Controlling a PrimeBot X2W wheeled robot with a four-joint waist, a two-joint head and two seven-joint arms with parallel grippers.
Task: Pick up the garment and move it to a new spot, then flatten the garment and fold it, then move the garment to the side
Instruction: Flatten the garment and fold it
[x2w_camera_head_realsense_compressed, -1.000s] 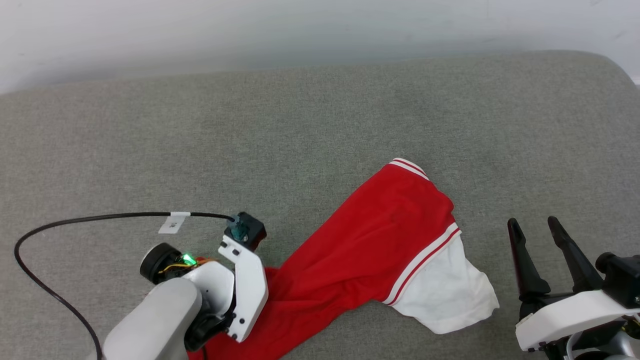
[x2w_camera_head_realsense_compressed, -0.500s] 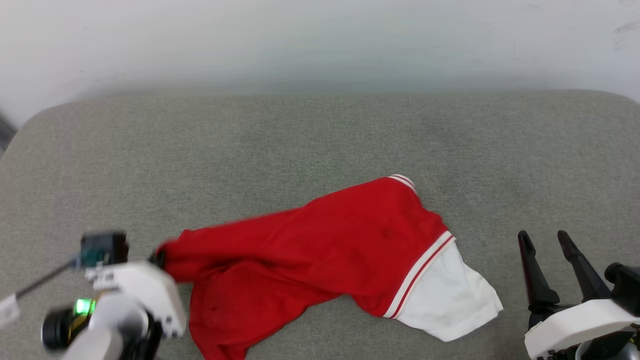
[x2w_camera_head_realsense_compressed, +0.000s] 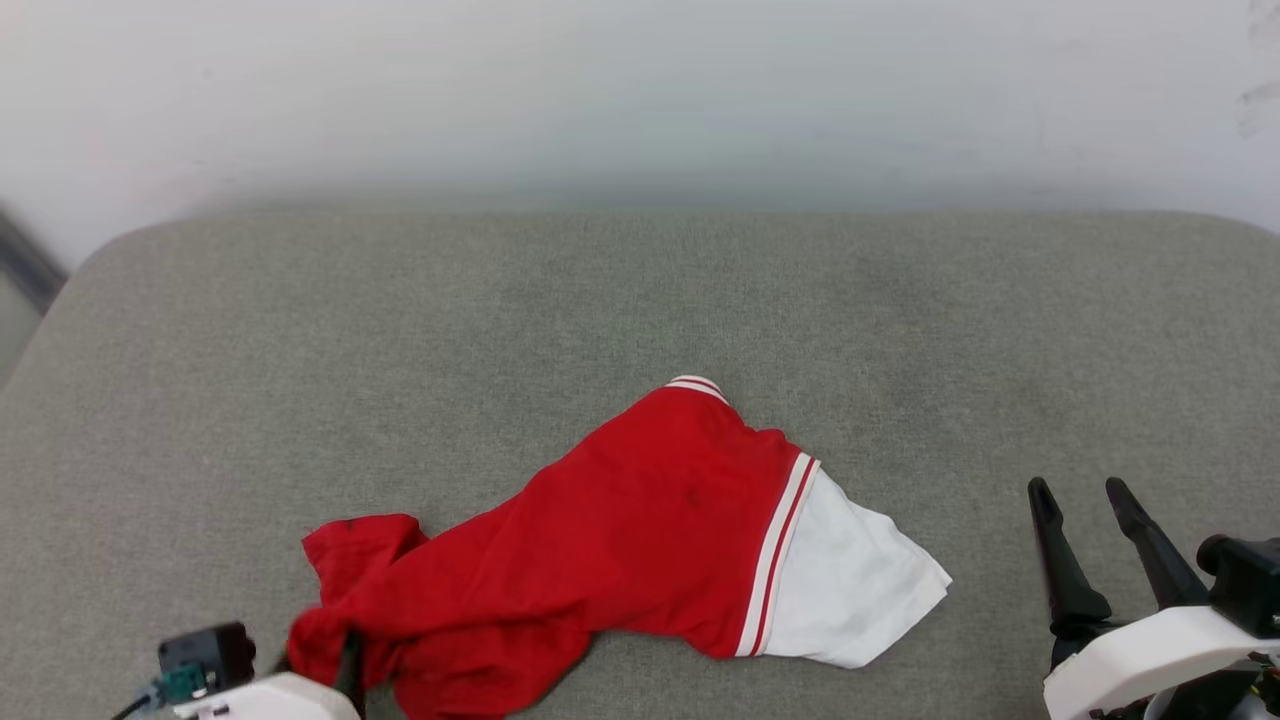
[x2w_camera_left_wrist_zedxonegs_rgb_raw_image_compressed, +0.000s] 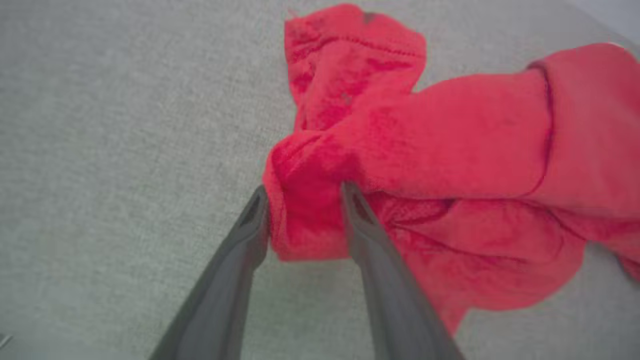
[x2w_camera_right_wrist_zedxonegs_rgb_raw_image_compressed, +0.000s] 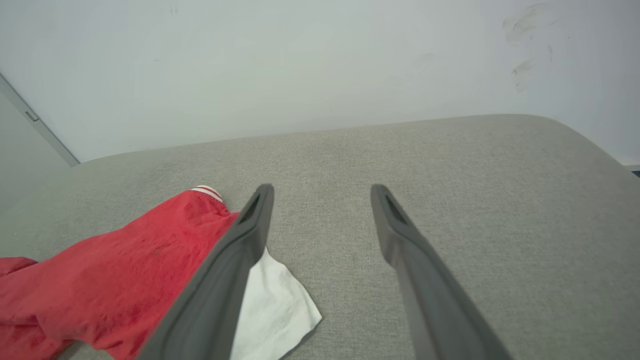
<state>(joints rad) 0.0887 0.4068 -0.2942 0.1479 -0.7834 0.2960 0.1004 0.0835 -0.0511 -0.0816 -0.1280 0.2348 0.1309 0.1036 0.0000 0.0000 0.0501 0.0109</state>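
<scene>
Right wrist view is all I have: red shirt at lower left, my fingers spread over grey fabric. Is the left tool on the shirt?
Observer: Yes. The left wrist view shows the left tool opening around a bunched red fold of the garment.
Operator: Which end?
Observer: The end away from the white sleeve. In the head view that bunch lies at the lower left of the grey cushion.
Operator: Is my own side touching cloth?
Observer: No. The head view shows the right tool open and apart from the sleeve, with bare cushion between them.
</scene>
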